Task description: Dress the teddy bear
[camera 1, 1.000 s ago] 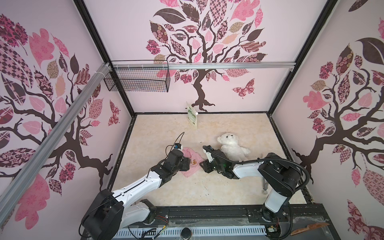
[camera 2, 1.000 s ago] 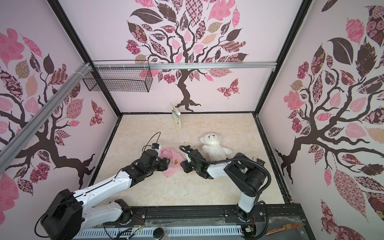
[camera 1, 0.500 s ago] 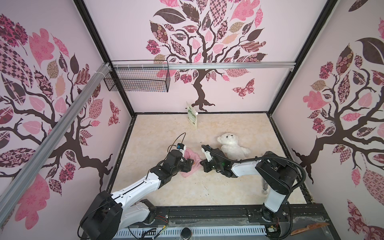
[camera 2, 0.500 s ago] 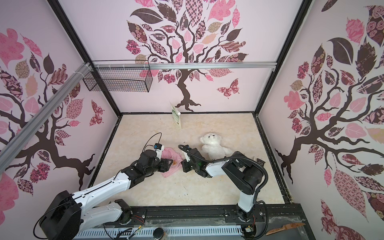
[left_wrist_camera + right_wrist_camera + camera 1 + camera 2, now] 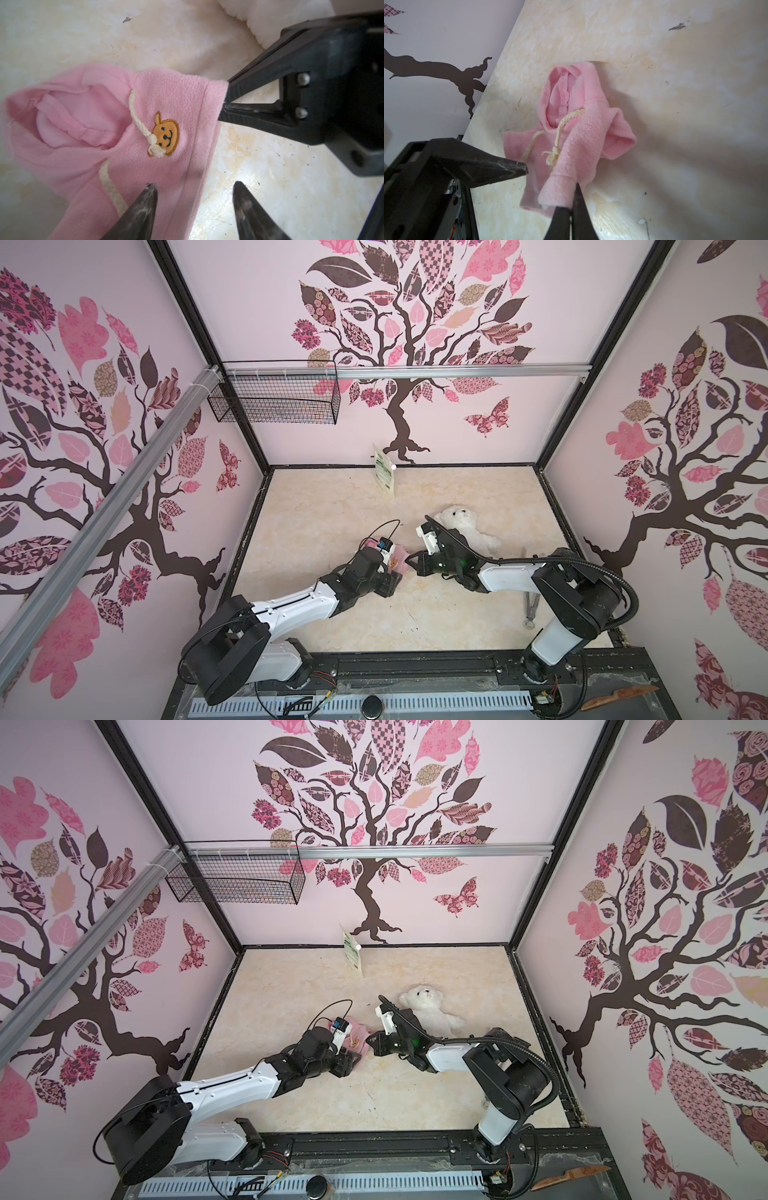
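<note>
Just beyond right gripper (image 5: 571, 204), clenched on pink hoodie (image 5: 571, 133) hem: teddy bear (image 5: 465, 526), lying on floor, feet toward right wall. Left gripper (image 5: 194, 197) released, straddling same hem.

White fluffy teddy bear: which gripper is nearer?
Right. The right gripper sits just in front of the white fluffy teddy bear, pinching the pink fleece hoodie; the left gripper hovers farther away, open.

Soft, even light, sharp overhead but blurred close up

Both top views bend straight edges outward; in the wrist views the nearest fingers (image 5: 137, 212) and white plush (image 5: 270, 18) are out of focus, with faint shadows on the worktop (image 5: 695, 135).
</note>
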{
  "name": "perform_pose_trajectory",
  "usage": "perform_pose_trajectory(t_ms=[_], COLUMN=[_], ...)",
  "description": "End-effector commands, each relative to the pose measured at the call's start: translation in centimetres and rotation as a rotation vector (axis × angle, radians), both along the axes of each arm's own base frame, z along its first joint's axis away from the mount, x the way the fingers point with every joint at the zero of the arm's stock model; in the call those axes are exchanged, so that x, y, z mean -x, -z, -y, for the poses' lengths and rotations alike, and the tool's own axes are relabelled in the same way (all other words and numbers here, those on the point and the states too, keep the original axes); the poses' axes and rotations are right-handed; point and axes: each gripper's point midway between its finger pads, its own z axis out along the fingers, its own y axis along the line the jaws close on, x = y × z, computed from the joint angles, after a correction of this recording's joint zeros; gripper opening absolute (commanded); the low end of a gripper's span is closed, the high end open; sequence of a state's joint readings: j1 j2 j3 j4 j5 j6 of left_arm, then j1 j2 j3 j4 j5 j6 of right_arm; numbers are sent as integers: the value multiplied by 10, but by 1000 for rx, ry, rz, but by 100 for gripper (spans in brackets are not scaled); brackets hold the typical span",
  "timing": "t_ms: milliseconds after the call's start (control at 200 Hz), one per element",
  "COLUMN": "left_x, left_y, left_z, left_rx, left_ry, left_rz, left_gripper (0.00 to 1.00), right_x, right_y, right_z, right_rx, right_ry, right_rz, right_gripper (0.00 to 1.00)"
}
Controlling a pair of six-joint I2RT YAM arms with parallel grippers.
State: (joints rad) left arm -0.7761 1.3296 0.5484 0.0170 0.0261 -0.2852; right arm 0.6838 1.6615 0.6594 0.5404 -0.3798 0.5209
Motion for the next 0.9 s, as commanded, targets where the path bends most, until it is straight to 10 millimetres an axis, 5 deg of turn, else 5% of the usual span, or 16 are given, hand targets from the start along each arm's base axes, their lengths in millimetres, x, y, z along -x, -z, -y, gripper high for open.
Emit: perform_pose_trajectory(t_ms=[0, 325, 895], left_x=[-14, -25, -29], left_y=[-15, 2, 1], left_z=[10, 6, 2], left_rx=[-8, -111, -101], left_ry=[8, -23, -69], left_rz=[61, 48, 56], left_gripper=[63, 63, 32], right_x=[2, 2, -5], right_y=[-16, -16, -2], right_z=[-4, -7, 3], right_rx=[-57, -65, 64], right_ry=[-20, -31, -17], right_rz=[-2, -16, 25], right_gripper=[0, 0, 1])
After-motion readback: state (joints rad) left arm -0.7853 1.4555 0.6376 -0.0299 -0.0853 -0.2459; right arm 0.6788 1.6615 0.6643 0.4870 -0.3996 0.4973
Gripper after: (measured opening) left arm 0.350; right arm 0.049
